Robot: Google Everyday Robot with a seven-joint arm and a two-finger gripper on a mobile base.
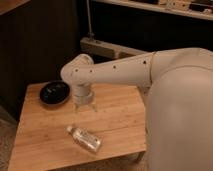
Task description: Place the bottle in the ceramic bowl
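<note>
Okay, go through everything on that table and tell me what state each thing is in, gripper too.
Bottle: lying on its side on the table, cap on, not held.
Bowl: upright at the table's far left, nothing seen inside.
Gripper: open, holding nothing, pointing down over the table between bowl and bottle.
Table: level, bearing bowl and bottle.
</note>
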